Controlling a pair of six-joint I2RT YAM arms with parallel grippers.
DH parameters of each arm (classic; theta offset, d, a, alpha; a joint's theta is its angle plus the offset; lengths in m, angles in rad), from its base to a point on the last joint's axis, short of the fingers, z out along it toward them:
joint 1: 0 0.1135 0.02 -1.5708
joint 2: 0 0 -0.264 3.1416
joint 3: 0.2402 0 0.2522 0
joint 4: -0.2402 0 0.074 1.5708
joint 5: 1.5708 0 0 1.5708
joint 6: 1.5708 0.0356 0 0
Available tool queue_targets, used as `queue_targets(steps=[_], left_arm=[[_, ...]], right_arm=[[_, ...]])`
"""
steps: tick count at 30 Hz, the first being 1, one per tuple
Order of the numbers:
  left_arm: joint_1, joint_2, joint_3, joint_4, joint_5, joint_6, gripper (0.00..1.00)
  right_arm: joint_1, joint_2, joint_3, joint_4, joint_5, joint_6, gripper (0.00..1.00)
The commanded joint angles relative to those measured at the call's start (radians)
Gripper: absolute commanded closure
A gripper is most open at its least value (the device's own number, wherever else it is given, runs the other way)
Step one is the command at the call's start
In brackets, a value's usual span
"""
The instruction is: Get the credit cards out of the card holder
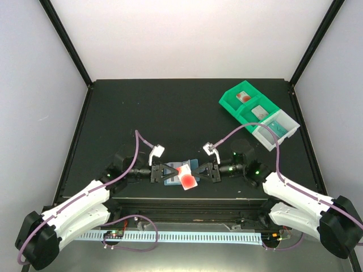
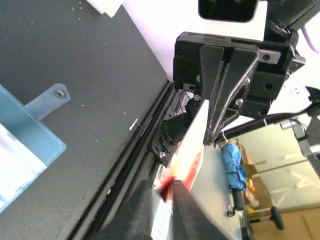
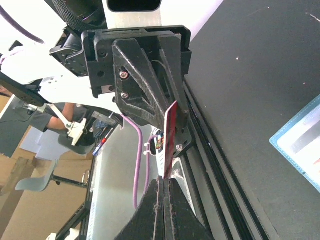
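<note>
Top external view: one pale card (image 1: 186,177) with a round red mark hangs at near centre between the two pincers, over the near edge of the holder (image 2: 42,135). The right gripper (image 1: 196,171) is clamped on the card's right end, its fingers pressed together on the thin plastic. The left gripper (image 1: 177,173) has its fingers either side of the left end. The left wrist view shows a narrow gap between them, so I cannot tell whether they pinch the card.

One holder lies open and flat on the matte black table (image 1: 170,107). It is light blue with a grained, leather-like skin and a rounded snap tab (image 2: 50,97) carrying one metal stud. The right wrist view shows a pale insert in its pocket, with grey lines too blurred to read.

At far right stand three bins in a slanting row, two green (image 1: 233,101) and one clear-white (image 1: 286,131). Each bin holds one card. Two of these cards are pale, one of them with a red mark, and one is teal; any print on them is too small to read.
</note>
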State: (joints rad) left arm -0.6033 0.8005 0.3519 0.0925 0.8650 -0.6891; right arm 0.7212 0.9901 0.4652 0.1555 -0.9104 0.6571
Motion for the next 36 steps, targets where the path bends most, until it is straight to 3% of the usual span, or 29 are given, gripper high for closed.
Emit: queue_targets(steps=[1,7,10,13,18,22,25,28,36], left_arm=[[0.004,0.007,-0.005,0.098,0.059,-0.049,0.97],[0.004,-0.016,0.003,0.107,0.07,-0.068,0.98],[0.004,-0.039,0.001,0.079,0.039,-0.065,0.98],[0.004,-0.061,0.013,-0.008,-0.051,-0.037,0.98],[0.005,-0.058,0.035,-0.092,-0.151,-0.016,0.98],[0.006,-0.025,0.097,-0.204,-0.244,0.032,0.98],[0.005,-0.007,0.148,-0.295,-0.345,0.078,0.98],[0.005,0.007,0.178,-0.361,-0.43,0.113,0.98],[0.005,-0.034,0.171,-0.316,-0.437,0.096,0.98]], right_arm=[[-0.004,-0.021,-0.007,0.032,-0.028,0.027,0.99],[-0.003,-0.037,-0.001,0.002,-0.002,0.031,0.97],[-0.003,-0.066,0.018,-0.071,0.077,0.021,0.79],[-0.005,-0.108,0.045,-0.169,0.224,0.031,0.66],[-0.008,-0.142,0.155,-0.387,0.567,0.029,0.59],[-0.015,-0.121,0.245,-0.558,0.937,0.03,0.58],[-0.057,-0.071,0.299,-0.62,1.129,0.037,0.58],[-0.166,-0.002,0.341,-0.619,1.19,0.027,0.58],[-0.37,0.322,0.516,-0.585,1.275,-0.098,0.57]])
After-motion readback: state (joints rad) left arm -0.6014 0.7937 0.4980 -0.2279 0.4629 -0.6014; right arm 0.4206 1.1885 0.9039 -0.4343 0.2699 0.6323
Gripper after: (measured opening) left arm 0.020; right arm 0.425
